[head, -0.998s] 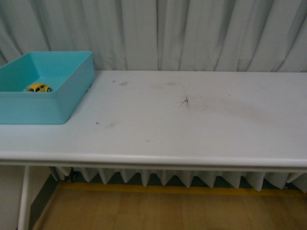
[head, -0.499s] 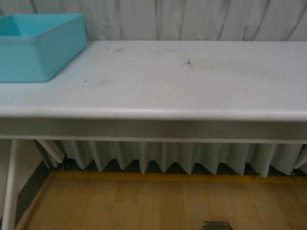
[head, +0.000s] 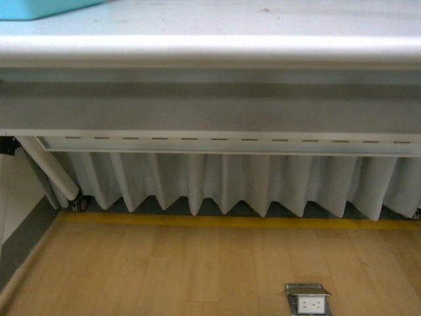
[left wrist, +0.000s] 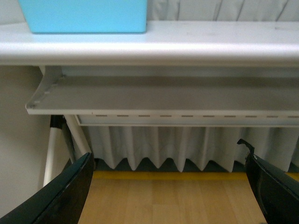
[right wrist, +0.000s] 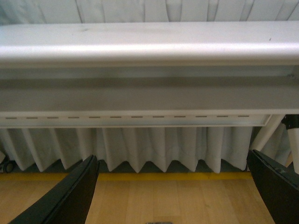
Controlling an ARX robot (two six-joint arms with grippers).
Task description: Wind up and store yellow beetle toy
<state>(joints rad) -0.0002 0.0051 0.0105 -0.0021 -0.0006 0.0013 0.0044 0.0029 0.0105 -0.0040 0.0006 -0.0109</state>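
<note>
Left fingers (left wrist: 168,186): spread wide apart, empty, below the table edge, floor between them.
Right fingers (right wrist: 173,189): spread wide apart, empty, likewise low, facing the table front.
Yellow beetle toy: not visible in any view; position cannot be told, bin inside hidden from every camera.
Teal bin (left wrist: 84,16): on the table top, above and ahead of the left fingers; only its outer wall shows, a corner in the front view (head: 46,8).
Task stage: judged finished or idle, both arms lowered with nothing held; storage itself unconfirmed.
Risk 1: lifting either arm straight up from here could knock the rounded table (head: 210,49) edge or the metal rail (left wrist: 163,100) under it, both above and ahead of the fingers.
Risk 2: any reach into the bin made blind, top surface barely seen; could shove the bin or miss the toy.
Risk 3: left arm swinging outward could hit the slanted table leg (left wrist: 70,135) close beside its finger.
Surface: white table, smooth, faint marks, glare along the front edge.
Room: pleated white curtain (head: 217,184) behind, yellow strip at its foot, wood floor (head: 164,270), floor socket (head: 308,301).
</note>
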